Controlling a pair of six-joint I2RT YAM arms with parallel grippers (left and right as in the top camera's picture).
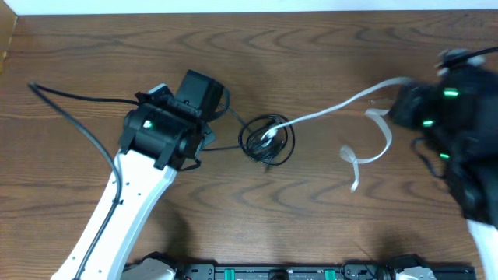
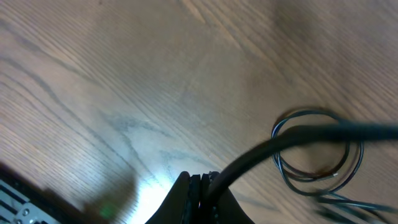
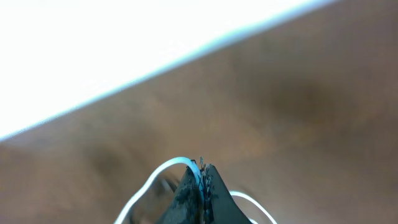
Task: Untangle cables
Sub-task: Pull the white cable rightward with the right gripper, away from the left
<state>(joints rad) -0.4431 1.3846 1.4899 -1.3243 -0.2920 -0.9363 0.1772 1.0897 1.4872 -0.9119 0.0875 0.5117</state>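
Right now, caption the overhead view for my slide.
Left hand grips a black cable; right hand grips the white cable.

Left arm: white link, black wrist, green light, black wire at 9 o'clock; right arm black, blurred, green lights; left tool, right tool black.

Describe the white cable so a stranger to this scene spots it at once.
On the wooden table, find the black coil near the middle. The white cable runs from that coil rightward to the right gripper, which is shut on it. It is the only white cord; the rest are black.
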